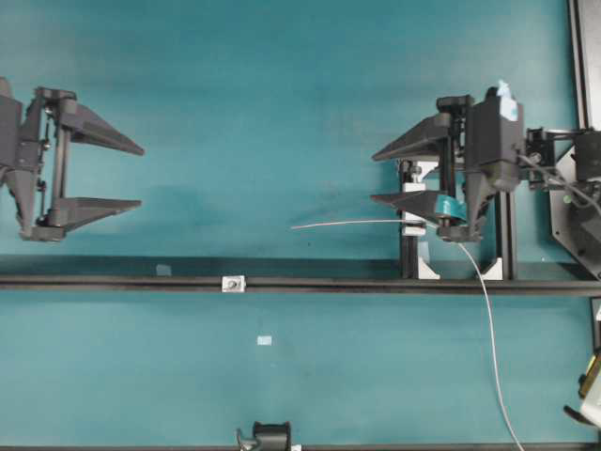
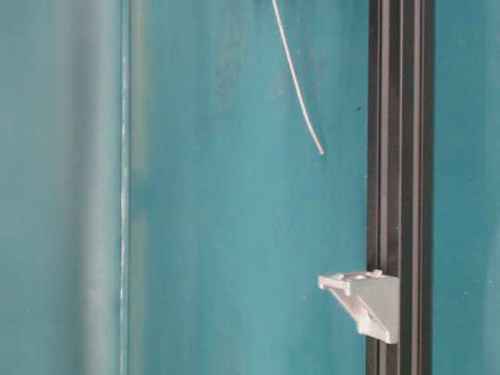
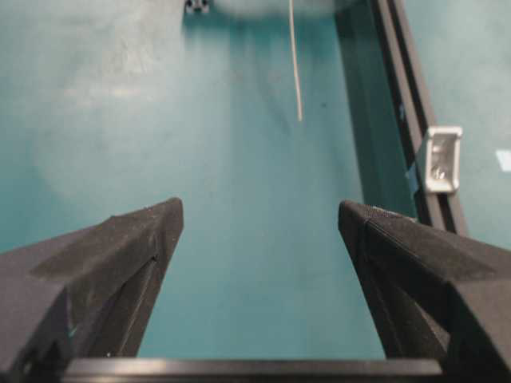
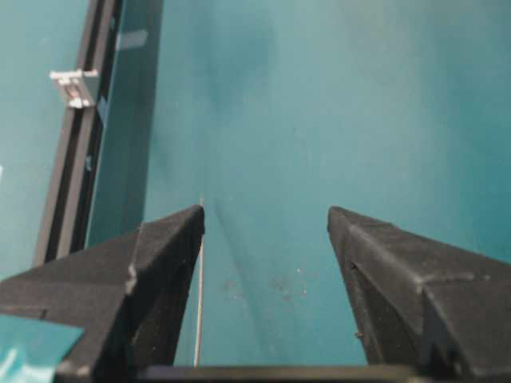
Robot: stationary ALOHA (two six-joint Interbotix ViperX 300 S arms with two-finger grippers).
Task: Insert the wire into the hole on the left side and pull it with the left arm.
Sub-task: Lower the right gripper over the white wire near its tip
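- Near edge of the table (image 1: 282, 385): the wire (image 1: 492, 362) runs in from this edge, curving up toward the right side.
- Black rail (image 1: 113, 281) across the middle of the table: the small white-silver block (image 1: 233, 283) with the hole sits on it, left of centre. Nothing passes through it; insertion is not yet done.
- Just beyond the rail: the wire's straight tip (image 1: 296, 226) points left, free in the air, well apart from the block.
- Right gripper (image 1: 376, 176): fingers wide, the wire lying just beside the near finger (image 4: 160, 263); no grasp is visible.
- Left gripper (image 1: 141, 175), at the left edge: fingers wide, empty, well apart from wire and block.
- Left to do, as judged: grasp, thread, pull.
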